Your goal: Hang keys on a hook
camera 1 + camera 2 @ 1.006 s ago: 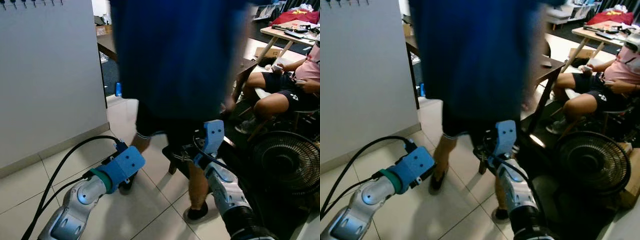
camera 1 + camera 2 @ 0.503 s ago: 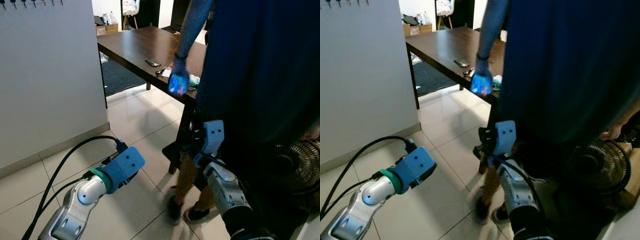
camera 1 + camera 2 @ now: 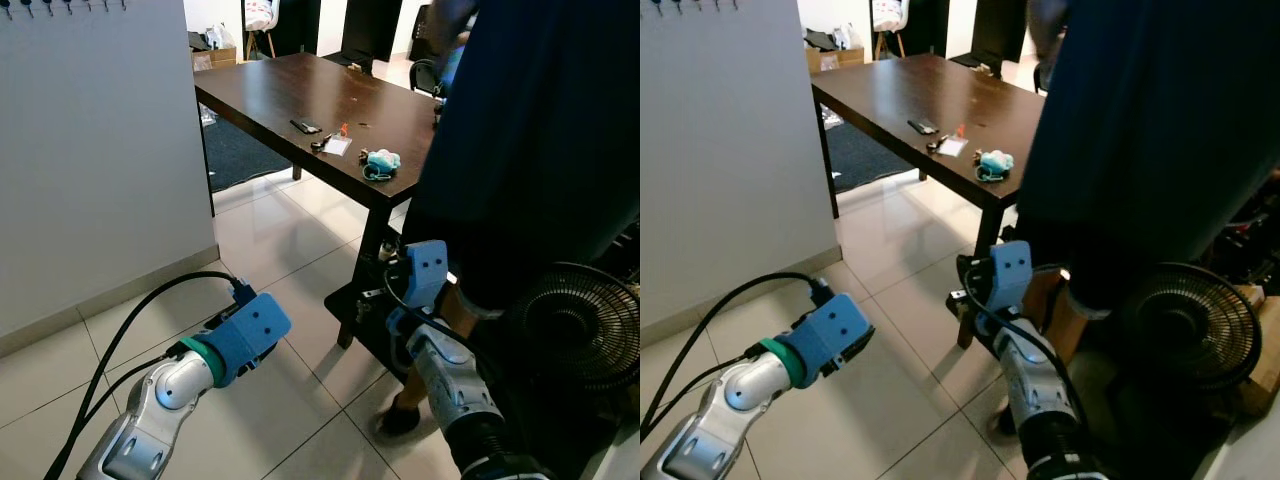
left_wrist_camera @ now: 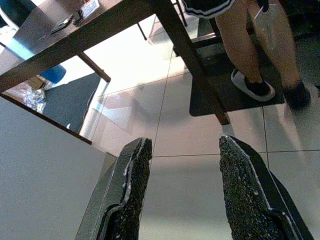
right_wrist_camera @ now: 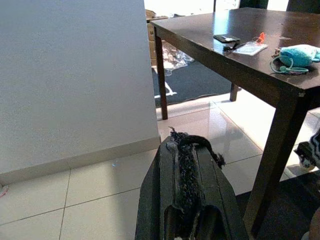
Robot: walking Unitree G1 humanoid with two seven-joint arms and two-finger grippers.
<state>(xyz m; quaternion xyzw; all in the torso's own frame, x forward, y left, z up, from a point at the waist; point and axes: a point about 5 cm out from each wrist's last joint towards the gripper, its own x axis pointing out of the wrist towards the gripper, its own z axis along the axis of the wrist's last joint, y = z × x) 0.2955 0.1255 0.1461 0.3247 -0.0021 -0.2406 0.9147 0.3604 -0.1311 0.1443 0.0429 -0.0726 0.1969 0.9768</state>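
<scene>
A teal fuzzy keychain (image 3: 381, 161) with a ring lies near the front corner of the dark wooden table (image 3: 280, 85). Black keys (image 3: 306, 127) and a small card (image 3: 338, 146) lie further in. A row of small hooks (image 3: 30, 8) sits high on the white wall (image 3: 100, 150) at my left. My left gripper (image 4: 183, 145) is open and empty, held high over the floor tiles. My right gripper (image 5: 185, 137) is shut, above table height in front of the table and pointing toward the wall. The teal keychain (image 5: 299, 55) also shows on the table's edge in the right wrist view.
A person in a dark blue shirt (image 3: 540, 130) stands close on my right, one foot (image 3: 400, 418) beside my right arm. A floor fan (image 3: 580, 325) stands at the right. A dark rug (image 3: 235, 150) lies under the table's far side. Black cables (image 3: 130, 320) trail from my left arm.
The person has stepped from in front of me to the right, which uncovers the table and the keys. Both arms have stayed still.
</scene>
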